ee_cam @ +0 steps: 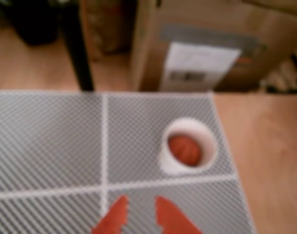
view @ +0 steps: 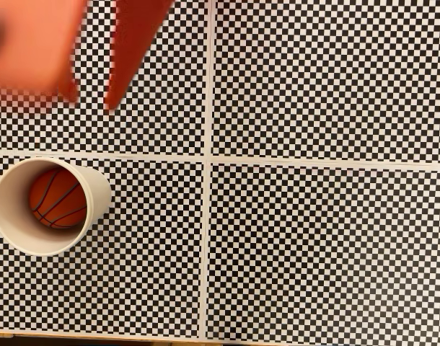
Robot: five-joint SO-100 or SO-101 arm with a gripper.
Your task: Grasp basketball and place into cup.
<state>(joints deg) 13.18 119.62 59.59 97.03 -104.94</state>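
Note:
The orange-red basketball (view: 55, 198) with black seams lies inside the cream-white paper cup (view: 97, 194), which stands upright at the left of the checkered mat in the fixed view. In the wrist view the basketball (ee_cam: 184, 149) shows as an orange blur within the cup (ee_cam: 187, 124). My gripper (view: 90, 97) hangs blurred at the top left of the fixed view, well above the cup and apart from it. Its two orange fingertips (ee_cam: 118, 213) rise from the bottom edge of the wrist view, the gripper (ee_cam: 140, 201) open with a bare gap between them.
The checkered mat (view: 314, 238) is split by white lines into four panels. In the wrist view a cardboard box (ee_cam: 202, 44) and a dark post (ee_cam: 78, 48) stand beyond the mat's far edge. Bare wooden table (ee_cam: 270, 161) lies right of the mat.

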